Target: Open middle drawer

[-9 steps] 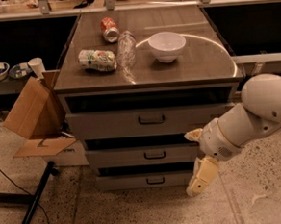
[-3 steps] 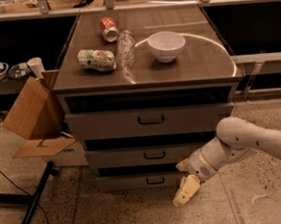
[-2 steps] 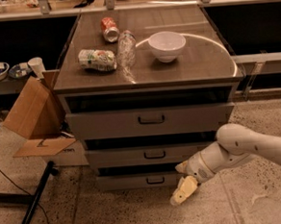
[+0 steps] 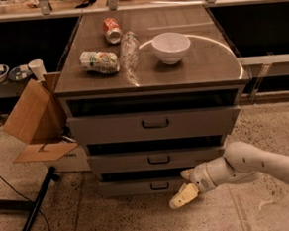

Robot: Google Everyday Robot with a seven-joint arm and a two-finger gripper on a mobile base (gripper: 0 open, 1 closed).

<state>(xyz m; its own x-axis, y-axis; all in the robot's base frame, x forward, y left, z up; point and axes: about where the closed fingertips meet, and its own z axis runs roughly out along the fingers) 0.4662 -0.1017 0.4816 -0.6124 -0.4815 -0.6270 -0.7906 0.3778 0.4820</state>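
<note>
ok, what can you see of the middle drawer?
Middle drawer: wide, flat grey front, looks like painted metal, small black bracket handle at centre. It sits between the taller top drawer and the narrower bottom drawer, with a dark gap above. It looks closed; no inside shows. The gripper, fingers apart, hangs below and right of the handle, not touching it.

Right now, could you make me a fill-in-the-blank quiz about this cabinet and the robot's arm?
The grey cabinet has ___ drawers. The open end effector is low in front of the ___ drawer, just below the middle drawer. On top, beside a lying plastic bottle, stands a white ___. Missing words: three; bottom; bowl.
</note>
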